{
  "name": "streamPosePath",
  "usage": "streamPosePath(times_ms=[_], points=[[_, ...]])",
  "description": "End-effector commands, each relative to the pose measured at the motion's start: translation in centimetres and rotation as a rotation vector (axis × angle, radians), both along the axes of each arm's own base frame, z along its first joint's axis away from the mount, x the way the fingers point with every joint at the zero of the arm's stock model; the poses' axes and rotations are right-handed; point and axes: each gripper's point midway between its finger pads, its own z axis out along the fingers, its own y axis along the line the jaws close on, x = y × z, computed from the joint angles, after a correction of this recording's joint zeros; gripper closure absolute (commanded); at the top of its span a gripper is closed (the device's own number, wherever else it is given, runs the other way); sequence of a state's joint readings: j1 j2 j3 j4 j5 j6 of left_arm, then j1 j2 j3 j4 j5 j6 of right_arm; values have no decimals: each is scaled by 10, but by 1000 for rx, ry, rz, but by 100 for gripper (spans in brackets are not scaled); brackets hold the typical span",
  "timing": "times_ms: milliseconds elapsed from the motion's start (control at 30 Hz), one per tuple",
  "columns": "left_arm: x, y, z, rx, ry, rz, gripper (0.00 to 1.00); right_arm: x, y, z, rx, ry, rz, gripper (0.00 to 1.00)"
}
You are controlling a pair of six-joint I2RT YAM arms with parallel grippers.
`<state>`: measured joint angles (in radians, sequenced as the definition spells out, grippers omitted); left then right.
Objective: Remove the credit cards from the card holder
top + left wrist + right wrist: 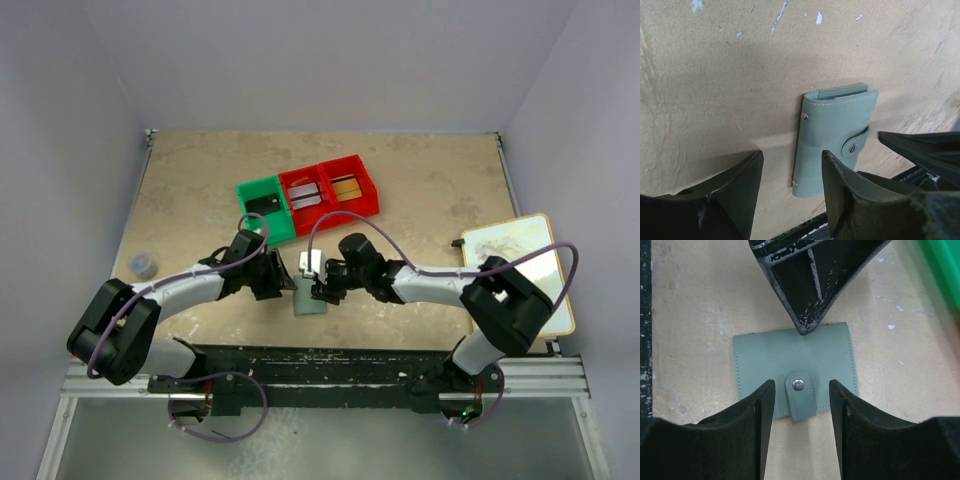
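Observation:
The light blue card holder [310, 299] lies folded and snapped shut on the table near the front edge, between my two grippers. No cards show. My left gripper [281, 275] is open just left of the holder. In the left wrist view the holder [832, 130] lies beyond the left gripper [792, 172], ahead of the right finger. My right gripper [321, 286] is open. In the right wrist view the right gripper [801, 386] straddles the snap tab [799, 396] of the holder [765, 362]. A left finger [805, 285] has its tip at the holder's far edge.
A green bin [252, 190] and two red bins [372, 195] holding small items stand behind the holder. A white board [520, 265] lies at the right edge. A small grey object [144, 264] sits at the left. The black front rail [340, 360] runs close below the holder.

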<state>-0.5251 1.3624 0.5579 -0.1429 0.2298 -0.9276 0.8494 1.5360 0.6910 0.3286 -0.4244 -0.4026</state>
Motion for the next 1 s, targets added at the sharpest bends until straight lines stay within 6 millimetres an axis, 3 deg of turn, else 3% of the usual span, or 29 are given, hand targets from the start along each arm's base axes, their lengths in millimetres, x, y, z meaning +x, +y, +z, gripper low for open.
streamPosePath(times_ms=[0,233,533,633,733,967], points=[[11,-7,9,7,-44,-10,52,2,16,4,21,-29,102,50],[9,0,1,90,-47,-8,52,-2,10,-9,5,27,57,52],[12,3,10,158,-80,-27,52,4,12,-13,-28,127,-40,58],[14,4,12,165,-89,-23,52,3,9,-16,-18,145,-74,63],[14,2,13,155,-89,-25,52,7,7,-17,-18,151,-123,77],[16,-13,23,136,-132,-74,52,1,3,-9,32,147,-142,61]])
